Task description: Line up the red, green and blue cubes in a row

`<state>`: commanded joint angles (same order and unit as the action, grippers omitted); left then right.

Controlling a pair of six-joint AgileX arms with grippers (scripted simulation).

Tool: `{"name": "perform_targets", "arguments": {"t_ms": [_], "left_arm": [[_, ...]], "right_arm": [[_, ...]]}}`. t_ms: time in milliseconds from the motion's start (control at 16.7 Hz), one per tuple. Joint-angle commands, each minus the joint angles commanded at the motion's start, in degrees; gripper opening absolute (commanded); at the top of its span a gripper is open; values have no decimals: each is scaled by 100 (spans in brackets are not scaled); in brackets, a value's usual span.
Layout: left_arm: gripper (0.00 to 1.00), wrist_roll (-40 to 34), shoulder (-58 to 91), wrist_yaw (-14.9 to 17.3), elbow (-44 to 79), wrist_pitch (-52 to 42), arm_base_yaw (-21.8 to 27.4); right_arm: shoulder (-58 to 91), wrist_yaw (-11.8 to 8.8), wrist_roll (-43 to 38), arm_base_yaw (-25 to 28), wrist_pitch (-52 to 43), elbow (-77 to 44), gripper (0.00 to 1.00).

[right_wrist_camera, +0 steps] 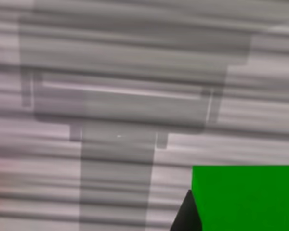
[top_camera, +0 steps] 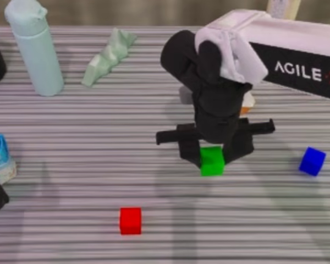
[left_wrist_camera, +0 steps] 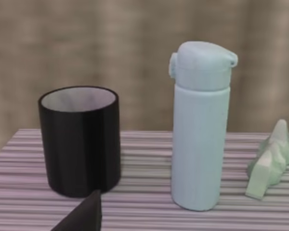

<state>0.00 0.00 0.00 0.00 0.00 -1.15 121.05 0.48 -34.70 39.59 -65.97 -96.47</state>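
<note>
Green cube [top_camera: 212,160] is held above the tabletop [top_camera: 71,181] between my right hand's [top_camera: 214,149] fingers. A loose grip would skew it, spoiling alignment with red cube [top_camera: 130,220] and blue cube [top_camera: 312,161].

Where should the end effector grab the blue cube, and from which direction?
From straight above, fingers closing on two opposite side faces of the blue cube. It sits flat on the table with nothing close beside it; the right end effector is nearest, by the green cube.
</note>
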Motion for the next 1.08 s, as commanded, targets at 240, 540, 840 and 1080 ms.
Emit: {"name": "perform_targets", "arguments": {"t_ms": [240,540,840,1080], "left_arm": [[100,0,0,0,0,0,0],[100,0,0,0,0,0,0],[100,0,0,0,0,0,0],[100,0,0,0,0,0,0]], "right_arm": [[-553,23,-1328,863,228,711,0],[-755,38,-1681,1133,319,943,0],[-661,35,-1671,1118,547,1105,0],[-364,37,-1697,1132,1460,1635,0]]}}
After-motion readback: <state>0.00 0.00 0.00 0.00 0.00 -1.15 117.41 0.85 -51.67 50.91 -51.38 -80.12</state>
